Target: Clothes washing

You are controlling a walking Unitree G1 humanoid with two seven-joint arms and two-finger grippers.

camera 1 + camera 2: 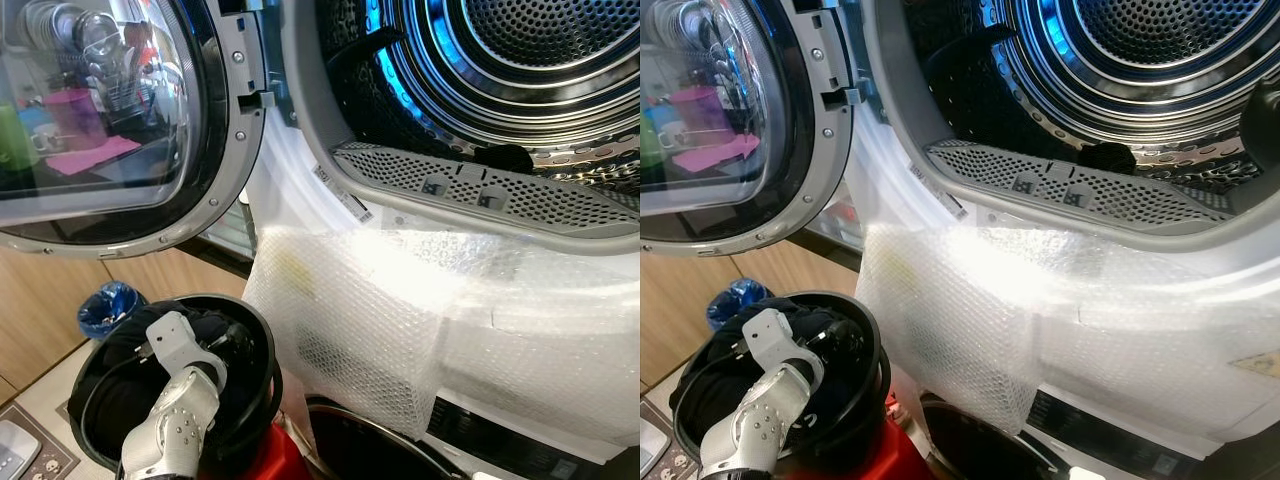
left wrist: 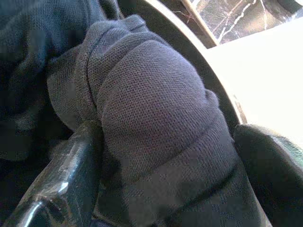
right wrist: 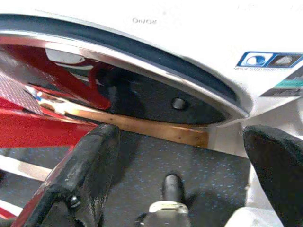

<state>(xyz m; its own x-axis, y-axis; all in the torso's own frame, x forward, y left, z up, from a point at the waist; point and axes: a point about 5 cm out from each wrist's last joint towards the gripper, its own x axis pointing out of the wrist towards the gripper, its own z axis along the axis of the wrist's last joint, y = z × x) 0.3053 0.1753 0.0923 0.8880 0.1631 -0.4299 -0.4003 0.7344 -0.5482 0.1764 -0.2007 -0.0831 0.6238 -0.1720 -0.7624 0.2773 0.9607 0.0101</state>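
Left wrist view: our left gripper (image 2: 165, 156) is open around one dark garment (image 2: 156, 118) inside one black basket (image 1: 255, 330); our right gripper (image 3: 189, 161) is hanging wide open.

One machine (image 1: 560, 270) is showing here, its one round door (image 1: 120, 120) hanging open, and one perforated steel drum (image 1: 540, 60) is gleaming inside. One sheet of bubble wrap (image 1: 360, 320) is draping over the front. One dark item (image 1: 503, 157) is sitting at the drum's lip. Down below, one black basket (image 1: 262, 345) is sitting with a heap of dark clothes (image 2: 151, 118) in it; how many pieces, I'm not able to count. One blue plastic bag is showing beside it. One silver arm (image 1: 175, 420) is reaching into the basket. Two black fingers (image 2: 61, 184) are framing the cloth in the left wrist view, and two more (image 3: 90, 165) are showing in the right wrist view.
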